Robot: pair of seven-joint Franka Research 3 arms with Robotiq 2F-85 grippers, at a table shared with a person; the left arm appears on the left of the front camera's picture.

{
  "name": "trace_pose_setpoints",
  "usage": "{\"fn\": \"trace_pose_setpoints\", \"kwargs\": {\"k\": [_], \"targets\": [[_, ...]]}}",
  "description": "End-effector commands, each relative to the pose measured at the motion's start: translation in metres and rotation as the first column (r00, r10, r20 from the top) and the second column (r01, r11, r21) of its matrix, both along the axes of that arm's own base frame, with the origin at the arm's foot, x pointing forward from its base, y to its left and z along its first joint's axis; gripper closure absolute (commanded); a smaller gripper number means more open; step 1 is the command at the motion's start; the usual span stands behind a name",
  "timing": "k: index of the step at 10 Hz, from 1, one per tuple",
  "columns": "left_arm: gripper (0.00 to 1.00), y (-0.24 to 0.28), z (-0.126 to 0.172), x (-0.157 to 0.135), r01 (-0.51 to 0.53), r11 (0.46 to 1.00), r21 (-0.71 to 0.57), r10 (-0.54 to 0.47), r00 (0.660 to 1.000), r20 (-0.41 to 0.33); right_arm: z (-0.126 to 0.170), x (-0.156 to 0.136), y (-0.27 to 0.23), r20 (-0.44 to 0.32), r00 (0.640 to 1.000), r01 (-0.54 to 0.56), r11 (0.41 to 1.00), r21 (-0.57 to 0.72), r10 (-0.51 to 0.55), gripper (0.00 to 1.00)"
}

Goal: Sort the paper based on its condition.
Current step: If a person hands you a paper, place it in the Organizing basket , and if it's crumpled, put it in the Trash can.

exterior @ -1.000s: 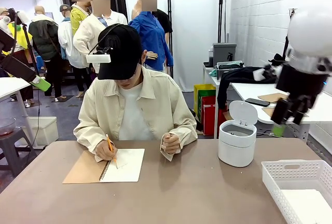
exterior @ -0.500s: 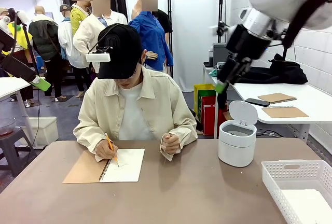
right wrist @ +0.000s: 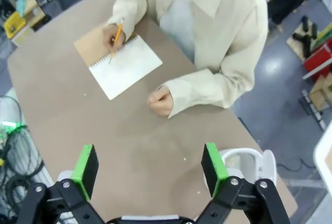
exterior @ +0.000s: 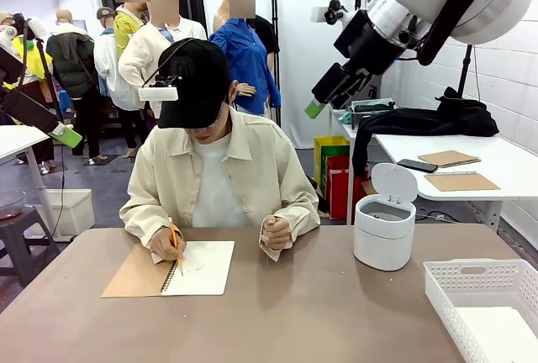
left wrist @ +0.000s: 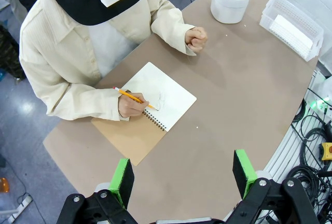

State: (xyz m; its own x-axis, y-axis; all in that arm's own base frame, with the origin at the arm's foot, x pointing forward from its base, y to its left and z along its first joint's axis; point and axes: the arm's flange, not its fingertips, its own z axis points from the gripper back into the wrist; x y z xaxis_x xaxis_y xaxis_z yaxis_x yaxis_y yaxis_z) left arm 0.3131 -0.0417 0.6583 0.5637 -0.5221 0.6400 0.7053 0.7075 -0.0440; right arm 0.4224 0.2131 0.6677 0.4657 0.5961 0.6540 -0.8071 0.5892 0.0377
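Note:
White paper (exterior: 501, 334) lies flat inside the white basket (exterior: 445, 283) at the table's near right corner; the left wrist view shows the same paper (left wrist: 293, 30) in the basket (left wrist: 270, 12). My right gripper (exterior: 322, 99) hangs high above the table's far right, open and holding nothing. Looking down from the right wrist, the right gripper (right wrist: 149, 166) hovers over bare table near the person's fist. My left gripper (left wrist: 183, 173) is open high above the near left of the table. A person writes with a pencil (exterior: 176, 242) in an open spiral notebook (exterior: 204, 267).
A white round bin (exterior: 384, 233) with its lid up stands at the far right of the brown table (exterior: 311, 313), near the basket. The person's left fist (exterior: 276, 232) rests on the table. A side table behind holds brown notebooks (exterior: 450, 159).
My right arm has swung from the right edge up and leftward across the top of the front view. The person's pencil hand has shifted slightly on the page.

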Motion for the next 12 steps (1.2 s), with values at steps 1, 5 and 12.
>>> {"fn": "trace_pose_setpoints", "kwargs": {"k": [1, 5, 12], "targets": [[0.0, 0.0, 0.0, 0.0, -0.001, 1.0, -0.003, 0.001, 1.0, 0.003, -0.005, -0.011, 0.004, 0.024, 1.0, 0.009, 0.997, 0.08, -0.011, 0.0], [0.0, 0.0, 0.0, 0.0, -0.001, 1.0, -0.003, 0.001, 1.0, 0.003, -0.007, -0.024, 0.011, 0.003, 1.0, -0.001, 0.996, 0.087, 0.001, 0.0], [0.0, 0.0, 0.0, 0.0, -0.001, 1.0, -0.003, 0.001, 1.0, 0.003, -0.001, -0.032, 0.018, -0.007, 1.0, -0.005, 0.998, 0.058, 0.005, 0.0]]}}
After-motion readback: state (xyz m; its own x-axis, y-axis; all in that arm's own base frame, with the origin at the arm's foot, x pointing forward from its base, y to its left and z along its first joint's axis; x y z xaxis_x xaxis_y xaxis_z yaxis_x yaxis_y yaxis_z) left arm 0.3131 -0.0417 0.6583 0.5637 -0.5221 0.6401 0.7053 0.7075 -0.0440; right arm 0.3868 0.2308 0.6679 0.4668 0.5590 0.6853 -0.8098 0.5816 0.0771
